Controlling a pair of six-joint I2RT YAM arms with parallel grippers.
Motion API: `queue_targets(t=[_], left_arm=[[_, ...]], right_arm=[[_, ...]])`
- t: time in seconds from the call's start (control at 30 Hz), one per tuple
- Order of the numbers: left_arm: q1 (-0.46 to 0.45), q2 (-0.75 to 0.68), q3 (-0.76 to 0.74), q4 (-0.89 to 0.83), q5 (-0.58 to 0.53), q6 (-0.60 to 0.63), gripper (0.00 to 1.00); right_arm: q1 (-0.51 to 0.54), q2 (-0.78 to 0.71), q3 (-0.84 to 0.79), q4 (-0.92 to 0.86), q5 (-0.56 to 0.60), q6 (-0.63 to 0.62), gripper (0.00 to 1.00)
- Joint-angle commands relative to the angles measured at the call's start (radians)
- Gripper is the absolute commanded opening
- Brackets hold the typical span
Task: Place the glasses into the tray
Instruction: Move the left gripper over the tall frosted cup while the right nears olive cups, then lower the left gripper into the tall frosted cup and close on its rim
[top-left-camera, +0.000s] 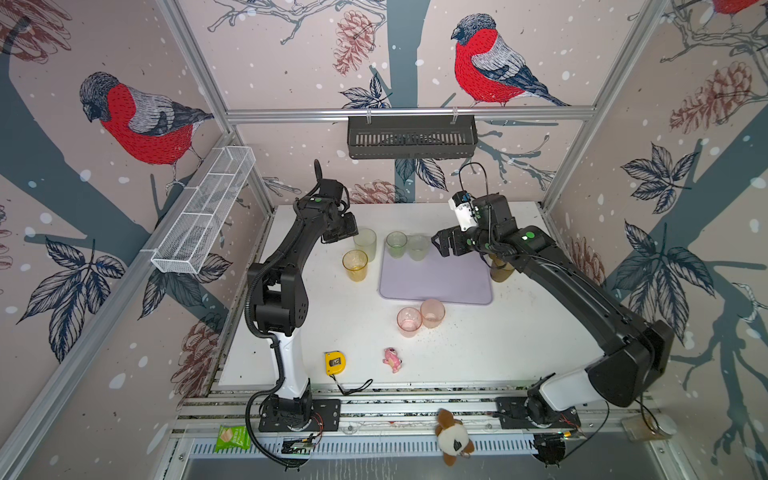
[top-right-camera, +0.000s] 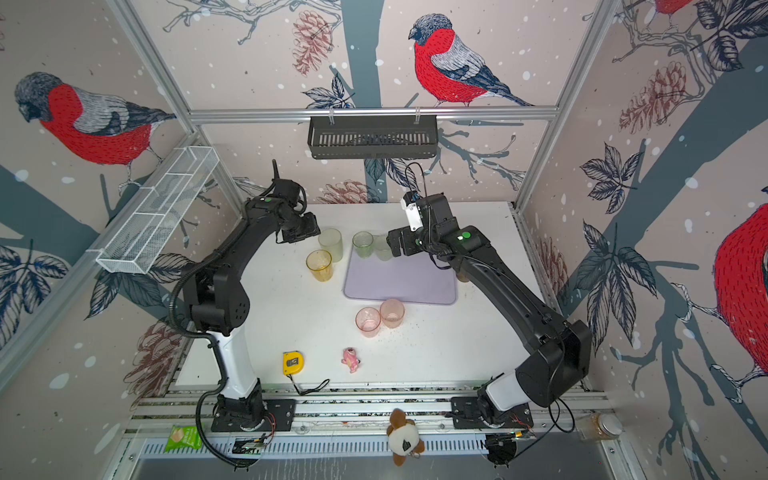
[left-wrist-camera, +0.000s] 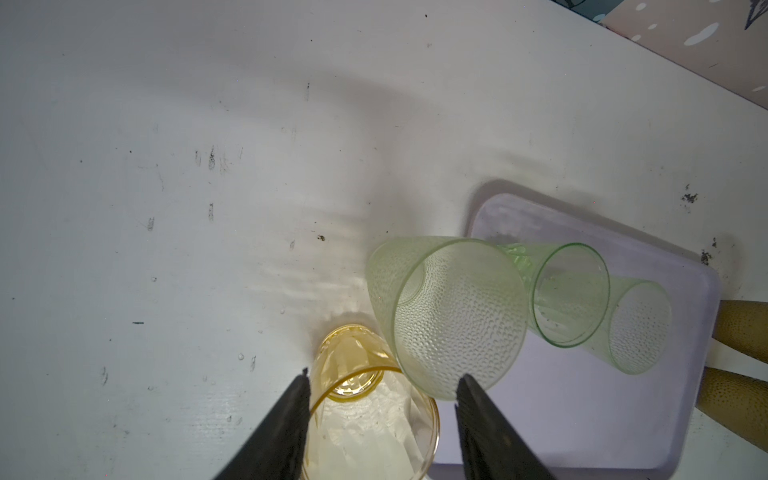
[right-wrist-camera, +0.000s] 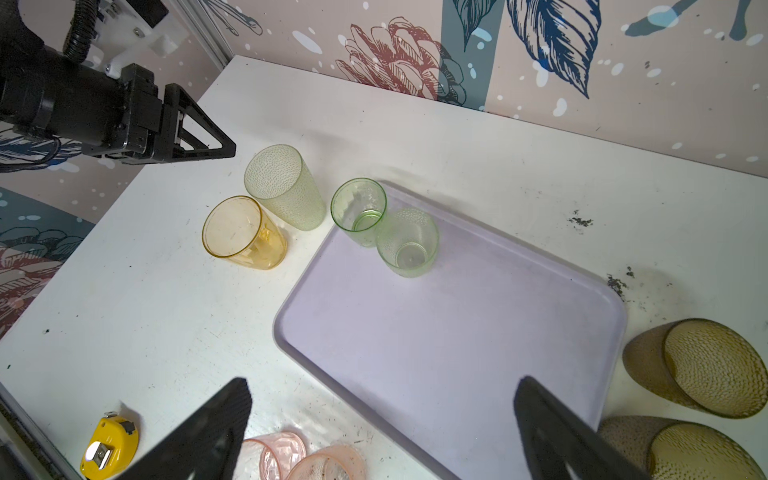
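Left gripper (left-wrist-camera: 382, 377) hangs with its jaws apart, holding nothing, just beside the pale glass (top-left-camera: 365, 244). That glass stands straight up, mouth up, on the table (top-left-camera: 519, 340), near the purple tray (top-left-camera: 436, 286).

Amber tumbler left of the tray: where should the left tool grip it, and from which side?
Upper wall just below the rim, coming down from above with the left tool. The amber tumbler stands upright, mouth up, widening toward the top, so a high grip should hold. The frosted tumbler crowds it from behind, so probably close across the clear sides.
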Motion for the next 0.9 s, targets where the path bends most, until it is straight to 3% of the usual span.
queue_targets(t=[0.0,0.5,0.87], left_arm=[[0.003,0.031,0.021,-0.022,0.011,0.029,0.55],[0.003,0.145,0.112,-0.042,0.008,0.05,0.37],[0.002,0.194,0.181,-0.074,0.009,0.061,0.31]], right_arm=[[-0.001,0.01,0.01,-0.002,0.016,0.006,1.0],[-0.007,0.027,0.016,-0.01,0.021,0.001,1.0],[-0.012,0.028,0.02,-0.01,0.025,-0.002,1.0]])
